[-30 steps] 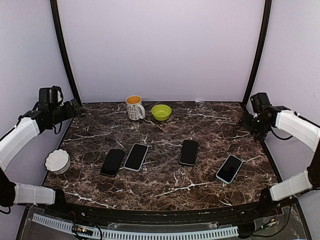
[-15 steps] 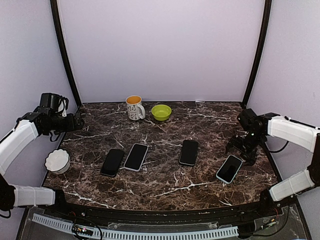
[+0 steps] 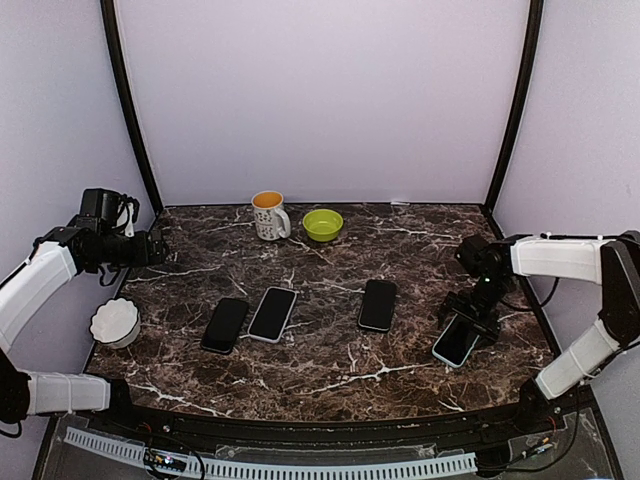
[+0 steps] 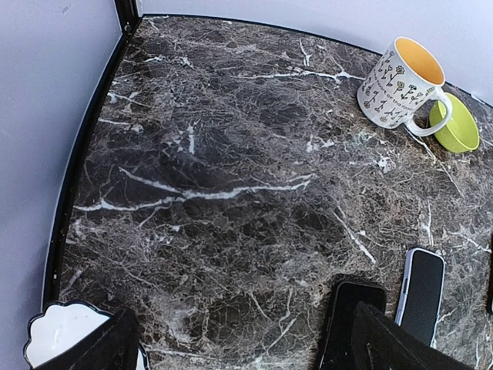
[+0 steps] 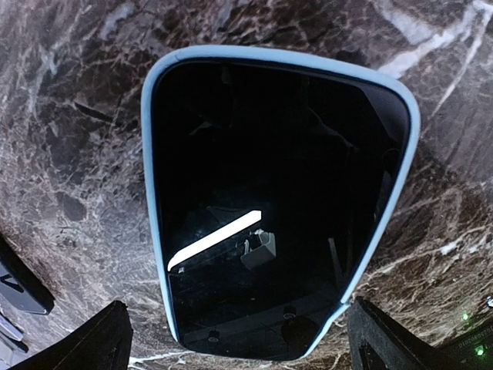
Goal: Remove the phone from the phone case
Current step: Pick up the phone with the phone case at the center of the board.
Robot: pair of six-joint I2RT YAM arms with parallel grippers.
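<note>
A phone [image 3: 458, 340] with a dark screen lies flat at the right of the marble table, inside a light blue phone case [image 5: 152, 193]. In the right wrist view the phone [image 5: 277, 200] fills the frame, the case's rim showing all round it. My right gripper [image 3: 470, 312] hovers over the phone's far end, open. Its two black fingers [image 5: 100, 339] stand outside the case's sides, apart from it, and the right gripper [image 5: 239, 347] holds nothing. My left gripper [image 3: 150, 247] hangs open and empty over the table's far left, and in its own view the left gripper [image 4: 243, 347] sits over bare marble.
Three more phones lie mid-table: a black one [image 3: 225, 324], a white-cased one [image 3: 273, 313] and another black one [image 3: 377, 304]. A patterned mug [image 3: 268, 214] and a green bowl [image 3: 322, 224] stand at the back. A white scalloped bowl [image 3: 114, 322] sits at the left edge.
My right arm has swung from the back right corner down and inward to hover over the blue-cased phone. The left gripper has shifted slightly and lowered. No object has moved.
</note>
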